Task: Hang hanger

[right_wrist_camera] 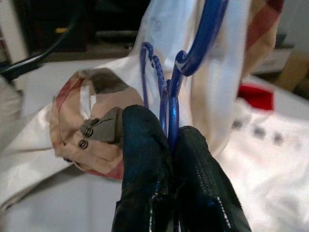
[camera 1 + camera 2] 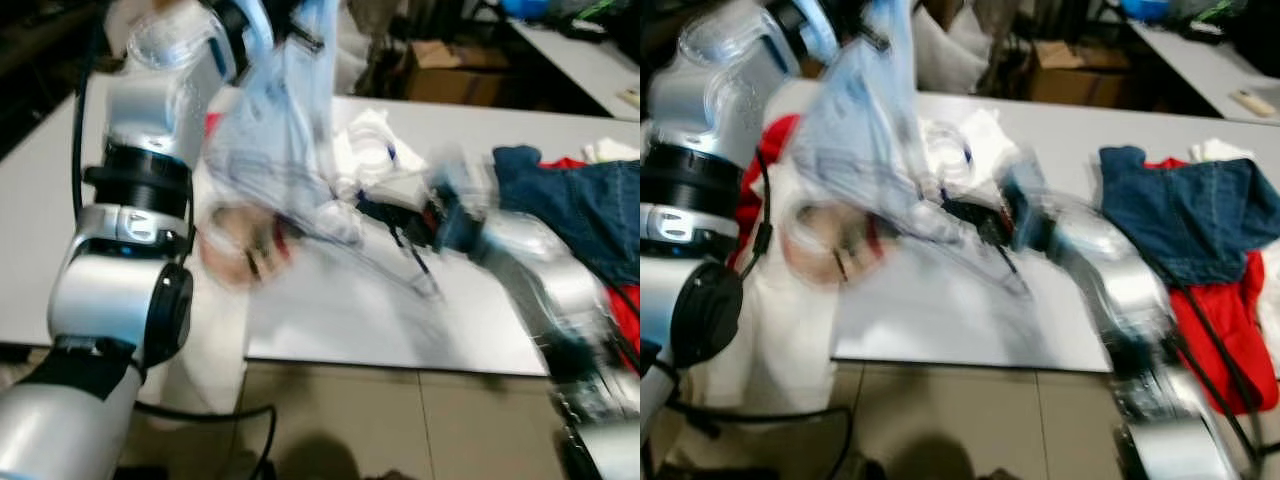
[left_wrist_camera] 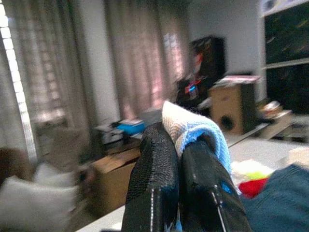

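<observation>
While the right gripper (image 1: 171,145) pinches the blue hanger (image 1: 193,53) between closed fingers, we see its hook rising toward twelve o'clock in the wrist view, curving to one o'clock, over the white table (image 2: 330,320). At ten o'clock in the head view, our left gripper (image 3: 181,159) clamps a pale blue-white garment (image 3: 193,130). Jeans (image 2: 580,200) lie at three o'clock.

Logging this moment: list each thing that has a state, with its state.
Blue plastic hanger: pinched in right tool, in front of white garment.
White garment with plaid trim: lifted, held up by left tool.
Left tool: shut on white-and-blue cloth.
Blue denim garment: lying on white table.
</observation>
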Controlling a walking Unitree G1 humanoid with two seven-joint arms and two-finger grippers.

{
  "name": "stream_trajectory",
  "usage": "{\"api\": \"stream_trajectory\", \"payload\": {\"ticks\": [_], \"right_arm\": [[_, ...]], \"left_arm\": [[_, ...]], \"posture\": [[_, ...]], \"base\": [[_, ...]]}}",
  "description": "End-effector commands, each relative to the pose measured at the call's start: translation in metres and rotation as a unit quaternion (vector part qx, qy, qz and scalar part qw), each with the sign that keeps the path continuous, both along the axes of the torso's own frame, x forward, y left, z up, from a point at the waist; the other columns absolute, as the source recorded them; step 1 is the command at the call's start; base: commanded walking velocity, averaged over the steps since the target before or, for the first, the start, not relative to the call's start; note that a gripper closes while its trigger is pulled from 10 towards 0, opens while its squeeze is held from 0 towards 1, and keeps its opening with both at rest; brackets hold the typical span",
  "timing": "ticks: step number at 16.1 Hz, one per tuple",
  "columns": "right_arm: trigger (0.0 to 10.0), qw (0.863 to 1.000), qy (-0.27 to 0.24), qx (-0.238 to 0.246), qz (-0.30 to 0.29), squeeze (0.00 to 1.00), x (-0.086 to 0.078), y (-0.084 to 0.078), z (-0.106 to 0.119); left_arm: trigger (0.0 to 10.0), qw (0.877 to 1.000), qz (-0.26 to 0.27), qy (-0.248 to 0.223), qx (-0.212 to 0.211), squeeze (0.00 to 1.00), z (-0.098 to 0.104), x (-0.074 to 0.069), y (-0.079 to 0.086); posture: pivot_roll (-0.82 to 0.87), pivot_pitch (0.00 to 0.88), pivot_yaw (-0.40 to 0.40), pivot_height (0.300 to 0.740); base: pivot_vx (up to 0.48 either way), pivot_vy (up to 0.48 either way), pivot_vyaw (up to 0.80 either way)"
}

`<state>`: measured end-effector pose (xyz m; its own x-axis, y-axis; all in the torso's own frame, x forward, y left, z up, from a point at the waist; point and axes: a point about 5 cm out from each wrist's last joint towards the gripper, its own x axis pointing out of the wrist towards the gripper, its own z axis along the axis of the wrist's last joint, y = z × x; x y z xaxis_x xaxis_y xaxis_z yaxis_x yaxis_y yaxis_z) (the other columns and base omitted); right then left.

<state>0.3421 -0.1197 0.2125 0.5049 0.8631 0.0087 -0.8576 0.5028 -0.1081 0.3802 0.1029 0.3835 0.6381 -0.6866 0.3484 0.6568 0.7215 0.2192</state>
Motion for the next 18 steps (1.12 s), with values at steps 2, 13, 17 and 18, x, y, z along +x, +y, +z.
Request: {"api": "stream_trajectory", "payload": {"ticks": [2,13,17,18], "right_arm": [[10.0,0.986,-0.082,-0.008,-0.146,0.00,0.047,-0.018,0.045],[10.0,0.992,-0.007,-0.107,-0.071,0.00,0.035,-0.037,-0.042],[10.0,0.990,-0.027,-0.120,0.072,0.00,-0.020,-0.050,-0.058],[10.0,0.989,-0.027,-0.118,0.079,0.00,-0.024,-0.053,-0.055]], "left_arm": [[10.0,0.999,-0.010,-0.044,-0.024,0.00,0.034,-0.013,0.006],[10.0,0.966,0.239,0.068,0.066,0.00,-0.088,0.029,0.047],[10.0,0.907,0.383,0.121,0.127,0.00,-0.148,0.032,0.103],[10.0,0.905,0.386,0.122,0.127,0.00,-0.148,0.031,0.108]], "posture": [[-0.03,0.000,-0.087,0.719],[-0.07,0.000,-0.052,0.719],[-0.09,0.000,-0.023,0.719],[-0.09,0.000,-0.023,0.719]], "base": [[0.000,0.000,0.00],[0.000,0.000,0.00],[0.000,0.000,0.00],[0.000,0.000,0.00]]}}
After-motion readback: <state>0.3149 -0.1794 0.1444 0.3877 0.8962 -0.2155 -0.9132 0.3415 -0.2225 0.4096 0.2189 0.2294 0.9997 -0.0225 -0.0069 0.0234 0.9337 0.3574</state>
